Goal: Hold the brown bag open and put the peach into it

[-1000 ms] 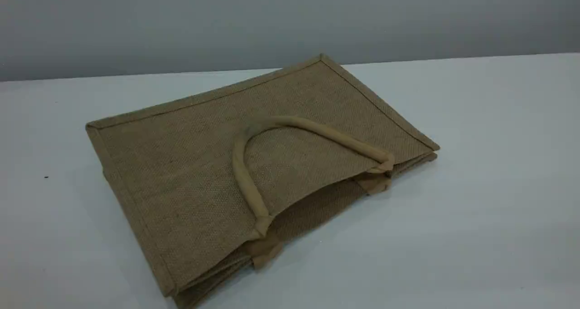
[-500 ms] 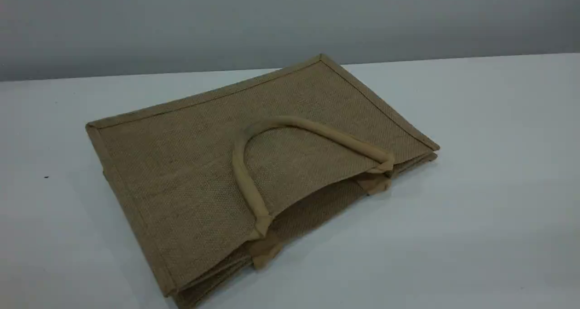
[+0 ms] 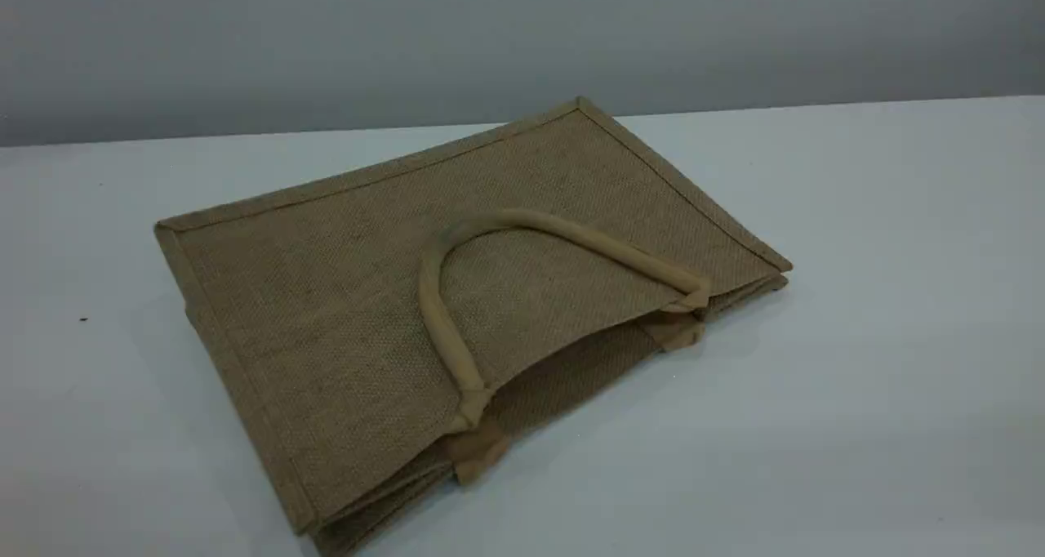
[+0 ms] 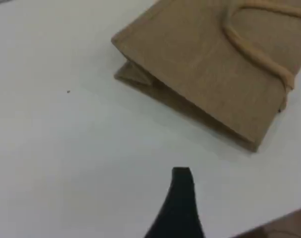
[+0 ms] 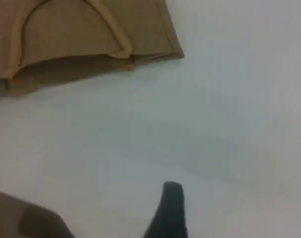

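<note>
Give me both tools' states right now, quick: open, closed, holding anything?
Left tool: open, holding nothing, over the bare table beside the brown bag.
Right tool: open, holding nothing, also clear of the bag.

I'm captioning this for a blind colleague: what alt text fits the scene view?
A brown jute bag lies flat on a white table, its mouth slightly agape toward the camera, one padded loop handle resting on top. No peach or robot arm is visible.

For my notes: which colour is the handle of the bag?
The handle is light tan, paler than the brown bag; the scene view shows it best.
</note>
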### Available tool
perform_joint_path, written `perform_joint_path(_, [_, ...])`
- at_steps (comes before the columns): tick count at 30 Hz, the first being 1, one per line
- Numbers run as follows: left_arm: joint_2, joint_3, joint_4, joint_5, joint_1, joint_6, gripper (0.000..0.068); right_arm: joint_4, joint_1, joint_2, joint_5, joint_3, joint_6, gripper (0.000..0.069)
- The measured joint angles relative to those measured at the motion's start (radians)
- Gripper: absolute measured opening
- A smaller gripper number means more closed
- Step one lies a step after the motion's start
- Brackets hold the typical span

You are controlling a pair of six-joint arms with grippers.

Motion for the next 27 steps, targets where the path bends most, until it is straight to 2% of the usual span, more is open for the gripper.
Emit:
perform_joint_path(5, [0.000,0.034,0.000,-0.055,0.000,-0.087,0.0582,0.000,0.000,0.000,0.000,0.000,0.000,0.0584])
perform_joint_path(27, [0.000,0.032,-0.002,-0.060,0.002,-0.087,0.0582,0.000,-0.001,0.000,0.001,0.000,0.001,0.0584])
